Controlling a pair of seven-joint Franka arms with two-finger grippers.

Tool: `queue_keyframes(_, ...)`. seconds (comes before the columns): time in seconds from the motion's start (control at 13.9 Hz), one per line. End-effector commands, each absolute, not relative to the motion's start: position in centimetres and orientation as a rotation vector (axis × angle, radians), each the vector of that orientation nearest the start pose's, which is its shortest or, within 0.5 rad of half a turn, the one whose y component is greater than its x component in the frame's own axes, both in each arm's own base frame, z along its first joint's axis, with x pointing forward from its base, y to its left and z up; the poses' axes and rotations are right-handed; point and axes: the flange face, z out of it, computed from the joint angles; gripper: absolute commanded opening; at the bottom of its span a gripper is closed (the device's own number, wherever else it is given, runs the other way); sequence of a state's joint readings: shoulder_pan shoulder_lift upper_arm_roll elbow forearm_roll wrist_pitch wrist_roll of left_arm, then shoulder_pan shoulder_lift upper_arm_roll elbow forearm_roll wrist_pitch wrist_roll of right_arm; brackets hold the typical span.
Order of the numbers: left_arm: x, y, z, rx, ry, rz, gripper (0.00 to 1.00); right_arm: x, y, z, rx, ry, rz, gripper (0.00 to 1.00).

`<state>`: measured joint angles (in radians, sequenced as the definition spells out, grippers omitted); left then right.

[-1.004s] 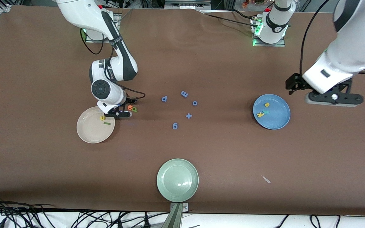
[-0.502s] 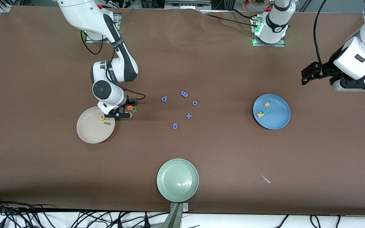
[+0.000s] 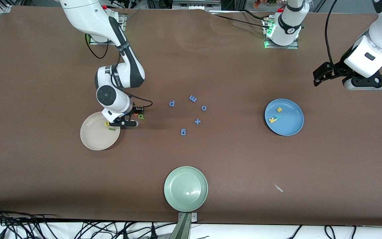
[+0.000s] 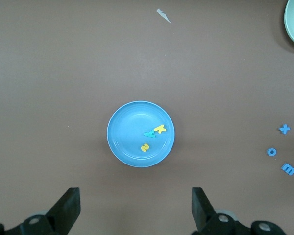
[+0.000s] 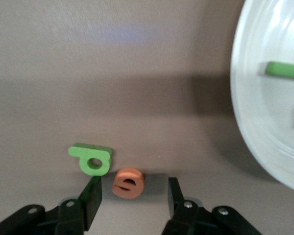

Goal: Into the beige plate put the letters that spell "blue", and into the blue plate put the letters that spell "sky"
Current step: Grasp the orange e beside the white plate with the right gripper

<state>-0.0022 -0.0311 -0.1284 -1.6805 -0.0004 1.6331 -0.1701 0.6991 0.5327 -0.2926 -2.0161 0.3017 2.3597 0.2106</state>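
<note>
Beige plate (image 3: 93,137), toward the right arm's end of the table: holds yellow "u" (image 3: 107,123) and dark green "l" (image 3: 112,129). Two of four "blue" letters in.

Orange "e" (image 5: 128,182) and green "b" (image 5: 91,158) lie on the table just beside that plate, touching or nearly touching each other. These two are what is left.

Right gripper (image 5: 132,196) is low over the "e". Jaws part open, one finger either side of the letter, not yet closed on it; the "b" sits just outside one finger. Nothing held.

Loose blue letters (image 3: 183,131) at mid-table and pale green plate (image 3: 186,189), nearer the front camera: not part of the task.

Blue plate (image 3: 292,127), toward the left arm's end: yellow "s" (image 3: 279,109), yellow "k" (image 3: 272,120), teal "y" (image 4: 150,133) all inside. "Sky" looks done.

Left gripper (image 4: 134,208) hangs high over the table by the blue plate, jaws spread wide, empty; this arm waits.
</note>
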Motion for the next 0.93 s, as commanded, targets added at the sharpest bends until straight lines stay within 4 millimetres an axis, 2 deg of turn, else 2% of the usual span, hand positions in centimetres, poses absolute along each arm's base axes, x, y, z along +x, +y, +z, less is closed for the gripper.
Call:
queue_keyframes(0.0,54.1,-7.2,59.9,-3.153,-0.038,0.018,1.00,54.3,23.0,18.1,-3.125,-0.014,0.246,0.63)
queue_keyframes(0.43,54.1,-7.6,60.1,-3.152,-0.036,0.013,1.00,52.8,22.9,17.3,-3.130,0.024,0.318,0.63)
queue_keyframes(0.86,54.1,-7.8,60.1,-3.152,-0.031,0.013,1.00,52.8,22.8,17.2,-3.130,0.023,0.315,0.58)
